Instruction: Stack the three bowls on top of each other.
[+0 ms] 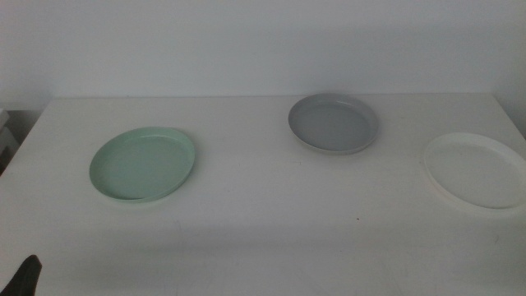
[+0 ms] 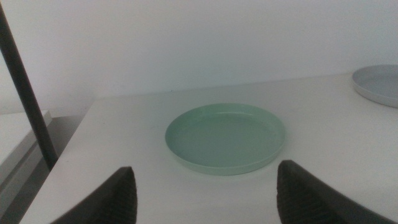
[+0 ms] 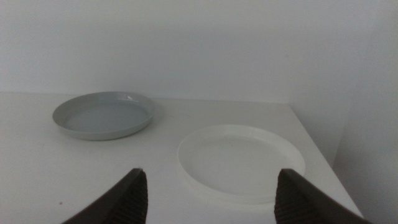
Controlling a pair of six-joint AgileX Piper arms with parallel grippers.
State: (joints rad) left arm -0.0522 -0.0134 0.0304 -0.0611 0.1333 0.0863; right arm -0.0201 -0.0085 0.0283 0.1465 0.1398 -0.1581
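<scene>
Bowls, three, unstacked on table (image 1: pixel 246 222): green bowl (image 1: pixel 143 164) at nine o'clock, grey bowl (image 1: pixel 334 122) at one, white bowl (image 1: pixel 477 170) at three. My left gripper (image 2: pixel 205 193) gapes wide facing green; my right gripper (image 3: pixel 208 196) likewise facing white (both empty, waiting).

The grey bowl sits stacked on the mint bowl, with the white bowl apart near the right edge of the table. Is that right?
Not stacked. In the middle view the grey bowl sits alone on the table, well apart from the mint bowl. The white bowl is indeed near the right edge.
</scene>
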